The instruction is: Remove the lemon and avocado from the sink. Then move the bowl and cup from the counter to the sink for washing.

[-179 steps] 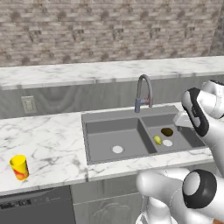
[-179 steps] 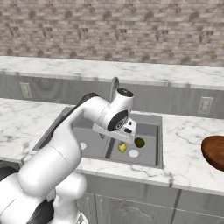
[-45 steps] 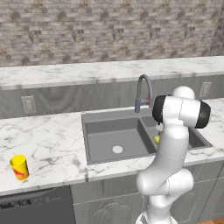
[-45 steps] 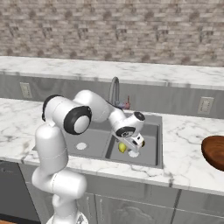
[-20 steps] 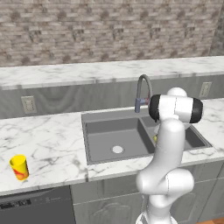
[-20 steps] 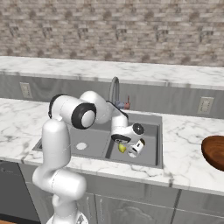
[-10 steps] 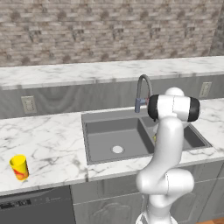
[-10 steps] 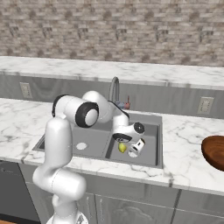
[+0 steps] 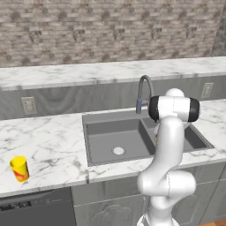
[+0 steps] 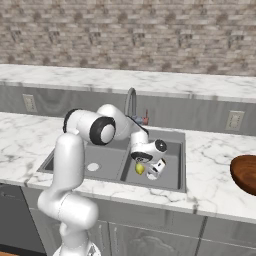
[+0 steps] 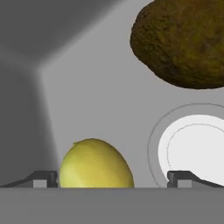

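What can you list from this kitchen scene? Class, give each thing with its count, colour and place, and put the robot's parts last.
lemon: one, yellow-green, sink floor, between the end effector's fingertips
avocado: one, dark brownish green, sink floor beyond the lemon
sink: one, grey, two basins, set in the counter
faucet: one, metal, behind the sink
cup: one, yellow, counter far left
bowl: one, reddish-brown, counter far right
end effector: one, open, low in the right basin

Glossy white arm (image 9: 170,145), black joints
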Robot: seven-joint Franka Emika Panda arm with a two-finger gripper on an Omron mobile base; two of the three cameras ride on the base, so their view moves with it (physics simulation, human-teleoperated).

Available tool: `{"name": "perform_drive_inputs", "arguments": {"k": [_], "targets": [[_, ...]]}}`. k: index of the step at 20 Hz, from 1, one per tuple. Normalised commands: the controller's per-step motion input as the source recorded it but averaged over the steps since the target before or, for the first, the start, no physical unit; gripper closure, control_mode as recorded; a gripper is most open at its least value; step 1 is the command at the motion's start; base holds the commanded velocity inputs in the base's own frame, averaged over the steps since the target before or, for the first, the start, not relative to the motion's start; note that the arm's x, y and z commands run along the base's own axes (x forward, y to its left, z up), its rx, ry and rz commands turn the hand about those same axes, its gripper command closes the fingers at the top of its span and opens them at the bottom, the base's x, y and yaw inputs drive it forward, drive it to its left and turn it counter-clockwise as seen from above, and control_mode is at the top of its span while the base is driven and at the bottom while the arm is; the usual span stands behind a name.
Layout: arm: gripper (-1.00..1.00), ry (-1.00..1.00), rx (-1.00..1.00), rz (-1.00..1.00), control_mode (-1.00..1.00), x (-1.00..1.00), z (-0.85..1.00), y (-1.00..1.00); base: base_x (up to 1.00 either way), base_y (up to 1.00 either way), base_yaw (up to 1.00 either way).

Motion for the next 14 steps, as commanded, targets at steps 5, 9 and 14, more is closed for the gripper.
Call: {"name": "perform_drive_inputs", "arguments": {"k": [5,9,14], "targets": [[-1.00,0.00,0.01,0.00,-1.00,0.12,-0.08,0.00,0.00,0.00,0.00],[-1.00,0.02,0.04,0.00,-1.00,0.02,-0.09,0.00,0.00,0.00,0.00],[-1.00,0.00,0.06,0.00,-1.00,0.00,-0.05,0.00,0.00,0.00,0.00]]}}
